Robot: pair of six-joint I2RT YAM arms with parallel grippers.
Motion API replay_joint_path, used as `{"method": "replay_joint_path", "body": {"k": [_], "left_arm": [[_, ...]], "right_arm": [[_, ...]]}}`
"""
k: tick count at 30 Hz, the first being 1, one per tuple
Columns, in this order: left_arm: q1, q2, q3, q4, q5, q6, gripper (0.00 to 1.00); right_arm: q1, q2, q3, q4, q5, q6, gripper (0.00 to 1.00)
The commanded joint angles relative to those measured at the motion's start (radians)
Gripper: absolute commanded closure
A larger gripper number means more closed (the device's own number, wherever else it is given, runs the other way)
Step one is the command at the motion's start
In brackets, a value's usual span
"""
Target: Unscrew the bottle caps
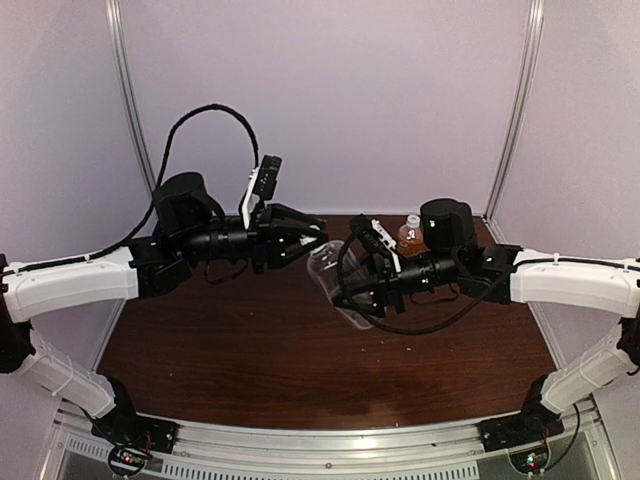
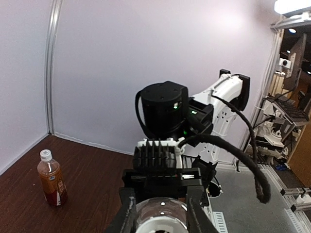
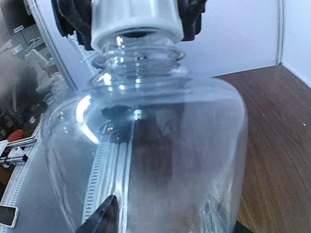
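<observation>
Left gripper (image 2: pixel 160 218) clamps small round white plastic cap (image 3: pixel 133 22); right gripper (image 1: pixel 352 305) clamps clear plastic bottle (image 3: pixel 146 160) mid-body: probably light, squashy, slippery; shoulder likely stiffer.

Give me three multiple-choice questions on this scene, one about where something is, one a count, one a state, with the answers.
1. Where is the amber bottle? A) upright on the table B) in the right jaws C) lying flat
2. How many bottles show? A) one B) two C) three
3. The left jaws are: A) wide open B) out of view C) shut on the clear bottle's white cap
Answers: A, it stands free at the table's far edge; B, one amber, one clear; C, the cap sits clamped between them.
</observation>
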Motion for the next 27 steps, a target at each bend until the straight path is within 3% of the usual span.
{"method": "replay_joint_path", "body": {"k": [1,9,15,23,27], "left_arm": [[-0.007,-0.011,-0.011,-0.010,-0.269,-0.153,1.00],[-0.078,0.035,0.085,-0.192,-0.630,-0.291,1.00],[-0.080,0.046,0.090,-0.168,-0.660,-0.310,0.99],[-0.052,-0.003,0.028,-0.045,-0.558,-0.218,0.40],[-0.036,-0.062,0.011,-0.050,-0.504,-0.110,0.24]], "right_arm": [[-0.006,-0.026,0.015,-0.015,0.311,-0.019,0.58],[-0.006,-0.033,-0.005,0.013,0.525,-0.068,0.60],[-0.006,-0.033,-0.016,0.017,0.526,-0.077,0.59],[-0.006,-0.045,-0.032,0.011,0.383,-0.094,0.58],[-0.008,-0.053,-0.034,-0.002,0.277,-0.104,0.56]]}}
